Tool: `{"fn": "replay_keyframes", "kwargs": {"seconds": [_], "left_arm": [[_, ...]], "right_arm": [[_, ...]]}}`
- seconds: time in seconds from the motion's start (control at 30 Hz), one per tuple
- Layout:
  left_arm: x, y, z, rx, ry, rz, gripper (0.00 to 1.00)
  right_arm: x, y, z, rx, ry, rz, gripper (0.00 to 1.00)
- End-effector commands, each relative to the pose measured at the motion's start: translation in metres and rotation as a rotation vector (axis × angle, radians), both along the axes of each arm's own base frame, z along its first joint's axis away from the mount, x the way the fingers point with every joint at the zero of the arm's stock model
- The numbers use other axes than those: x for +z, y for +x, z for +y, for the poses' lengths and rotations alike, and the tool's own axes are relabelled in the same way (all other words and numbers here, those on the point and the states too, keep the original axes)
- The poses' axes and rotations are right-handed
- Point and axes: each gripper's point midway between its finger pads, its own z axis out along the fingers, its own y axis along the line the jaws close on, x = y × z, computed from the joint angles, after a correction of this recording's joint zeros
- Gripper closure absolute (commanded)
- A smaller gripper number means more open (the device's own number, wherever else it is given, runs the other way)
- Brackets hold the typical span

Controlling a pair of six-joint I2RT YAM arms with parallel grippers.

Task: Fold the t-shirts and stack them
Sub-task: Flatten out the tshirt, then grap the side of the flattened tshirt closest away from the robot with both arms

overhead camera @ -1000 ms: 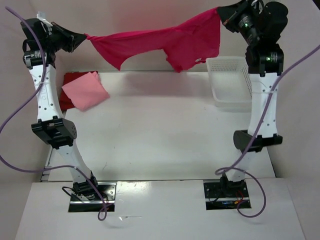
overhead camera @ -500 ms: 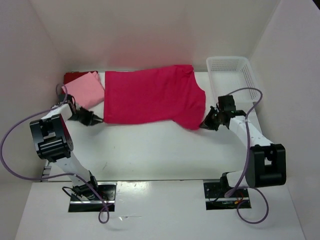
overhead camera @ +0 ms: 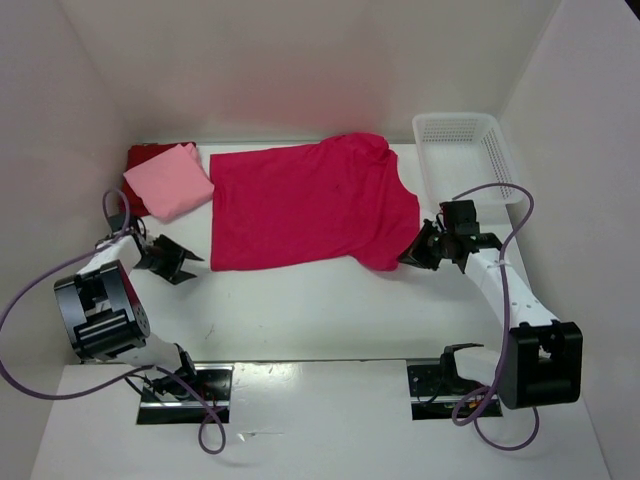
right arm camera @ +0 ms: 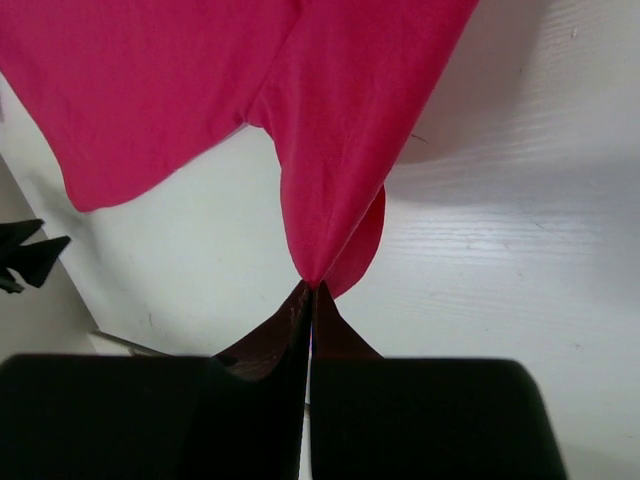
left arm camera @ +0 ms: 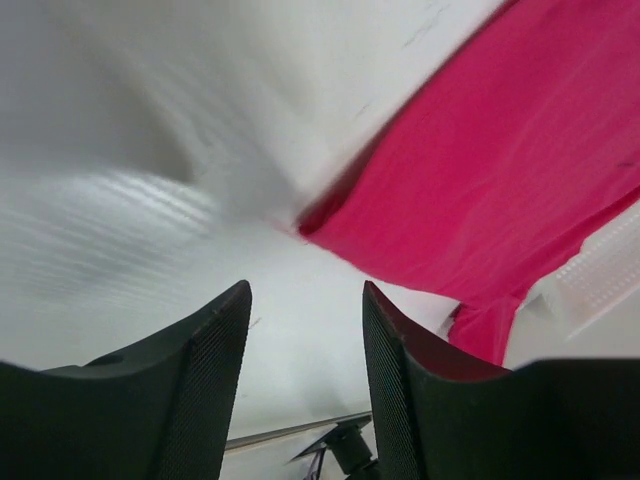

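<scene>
White table (overhead camera: 300, 300): crimson t-shirt (overhead camera: 300, 205) spread flat, right jaws pinching it, left jaws apart.

A flat white matte table top (overhead camera: 300, 310) fills the middle of the top view. Plain pale beige panels box it in: a rear wall (overhead camera: 300, 60) at the top with a faint pink glow, a left wall (overhead camera: 40, 150) and a right wall (overhead camera: 590, 150). A white plastic lattice basket (overhead camera: 455, 118) sits at the upper right. The light is soft and even.
</scene>
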Motion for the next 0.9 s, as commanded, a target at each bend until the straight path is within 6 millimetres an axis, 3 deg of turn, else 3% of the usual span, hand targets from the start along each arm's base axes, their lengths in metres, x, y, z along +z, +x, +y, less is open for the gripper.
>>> {"fn": "replay_keyframes", "kwargs": {"seconds": [0.0,0.17,0.3,0.43,0.47,0.63,0.87], "left_arm": [[-0.017,-0.019,-0.019,-0.058,-0.003,0.040,0.44],[-0.039,-0.013,-0.034,-0.102,-0.035,0.072,0.42],[-0.037,0.003,-0.048,-0.114,-0.033,0.055,0.41],[-0.039,0.008,-0.045,-0.061,-0.016,0.065,0.42],[-0.038,0.013,-0.044,-0.061,-0.010,0.047,0.44],[-0.045,0.021,-0.034,-0.012,0.031,0.056,0.73],[-0.037,0.039,-0.027,0.012,0.049,-0.002,0.98]], "right_arm": [[0.012,-0.005,0.000,-0.008,0.015,-0.027,1.00],[0.012,-0.002,0.001,-0.002,0.023,-0.034,1.00],[0.013,0.000,0.002,-0.002,0.024,-0.044,1.00],[0.013,0.000,0.002,-0.002,0.024,-0.044,1.00],[0.013,0.000,0.002,-0.002,0.024,-0.044,1.00],[0.016,0.000,0.002,-0.009,0.029,-0.049,1.00],[0.022,-0.011,0.004,-0.016,0.027,-0.042,1.00]]}}
